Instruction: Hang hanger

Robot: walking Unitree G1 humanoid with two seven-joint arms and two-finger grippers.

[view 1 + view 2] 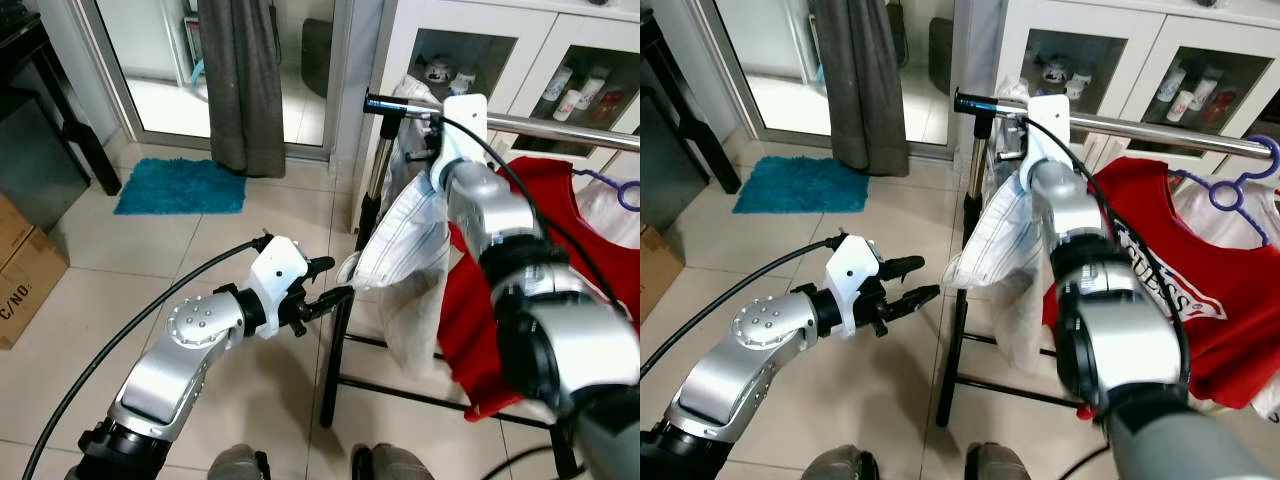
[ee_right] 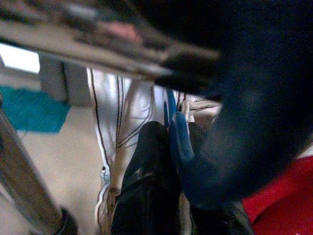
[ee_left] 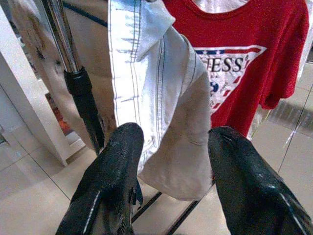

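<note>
Closest to the head camera, the robot's bulky silver right arm reaches up and forward to the horizontal chrome rail [image 1: 1160, 128] of a black-legged clothes rack. At the rail, the right tool [image 2: 172, 147] has its two black fingers pressed together on a blue plastic hanger [image 2: 178, 139], pinching it just under the bar; the wrist view shows the blue strip squeezed between the finger pads, with the rail passing right above. From that hanger droops a white garment with thin dark stripes [image 1: 995, 235], hanging beside the rack's upright pole [image 3: 66, 46] near the rail's black-capped end.

Lower down, the left tool [image 1: 908, 283] hovers in front of the striped garment's bottom edge, its black fingers [image 3: 110, 181] spread apart with nothing between them. In the left wrist view the cloth hangs just beyond the fingertips; whether they touch it cannot be told.

Further along the rail hangs a red T-shirt with a white printed logo [image 1: 1200, 290], just beside the striped garment, and a purple plastic hanger [image 1: 1240, 185] hooks over the bar above it.

Behind the rack stands a white cabinet with glass doors [image 1: 470, 50]. On the pale tiled floor [image 1: 200, 260] lies a teal shaggy mat [image 1: 180, 186] before a sliding glass door, where a dark grey curtain [image 1: 240, 85] hangs. A brown cardboard box [image 1: 20, 270] sits at the left edge of the floor.
</note>
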